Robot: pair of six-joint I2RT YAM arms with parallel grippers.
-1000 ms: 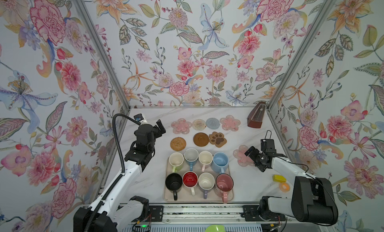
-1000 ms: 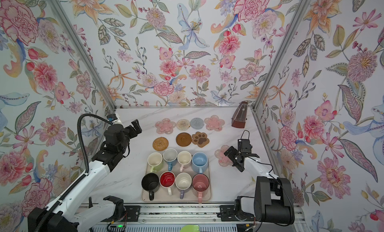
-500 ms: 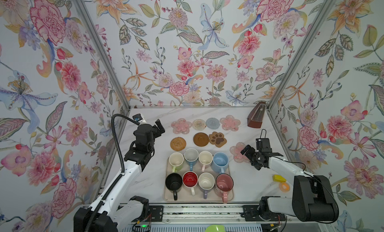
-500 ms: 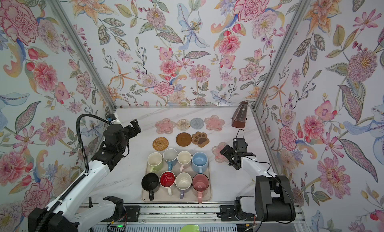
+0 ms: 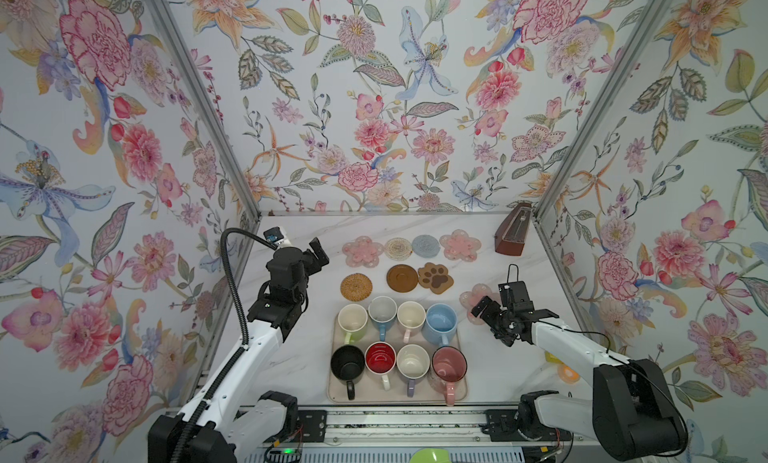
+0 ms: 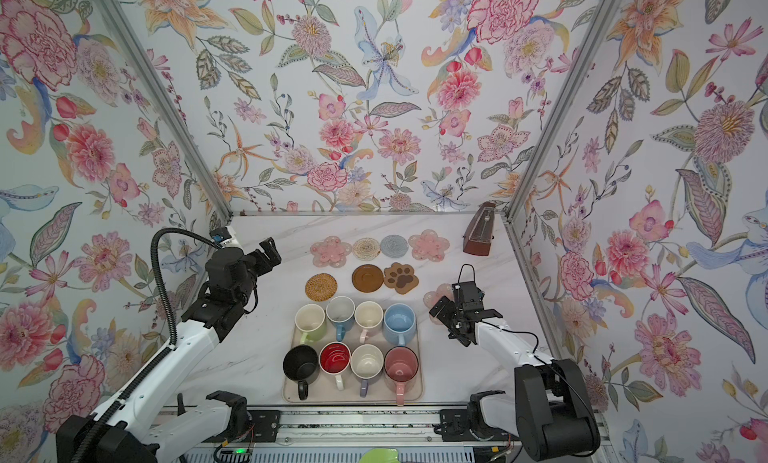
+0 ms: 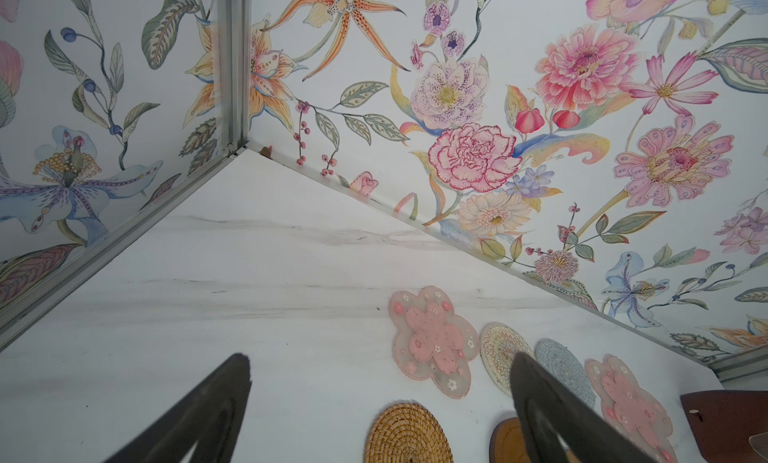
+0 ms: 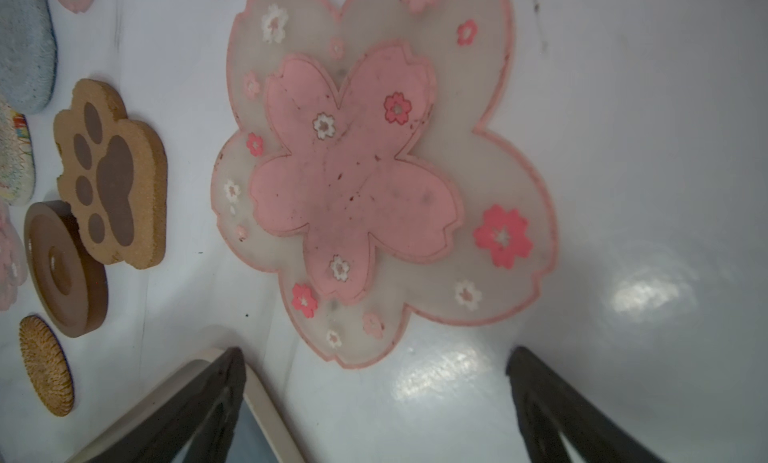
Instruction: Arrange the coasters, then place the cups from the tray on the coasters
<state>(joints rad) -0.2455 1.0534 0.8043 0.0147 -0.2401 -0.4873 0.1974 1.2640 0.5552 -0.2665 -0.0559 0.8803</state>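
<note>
altogether eight cups fill one tray near eight coasters, left pincer and right pincer wide.

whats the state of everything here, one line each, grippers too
left gripper, open, empty, raised above the table
right gripper, open, empty, pointing at the lone pink flower coaster
lone pink flower coaster, flat, apart from the rows, not gripped
seven other coasters, flat in two rows, no cups on them
eight mugs, upright on the tray
tray, full
metronome, upright
</note>
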